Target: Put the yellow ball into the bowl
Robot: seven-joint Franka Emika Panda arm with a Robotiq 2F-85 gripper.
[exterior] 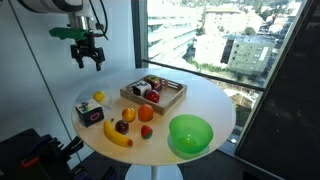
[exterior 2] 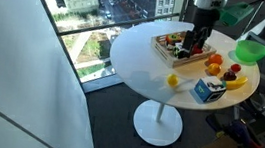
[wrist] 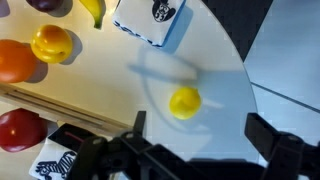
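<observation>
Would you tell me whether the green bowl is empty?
Empty: the wide green plastic bowl shows a bare inside; the small yellow ball lies on the white table.

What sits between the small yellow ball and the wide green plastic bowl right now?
A round orange fruit sits on the line from the yellow ball to the green bowl, seen in both exterior views.

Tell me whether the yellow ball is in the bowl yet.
No, the yellow ball lies on the table, apart from the empty bowl.
</observation>
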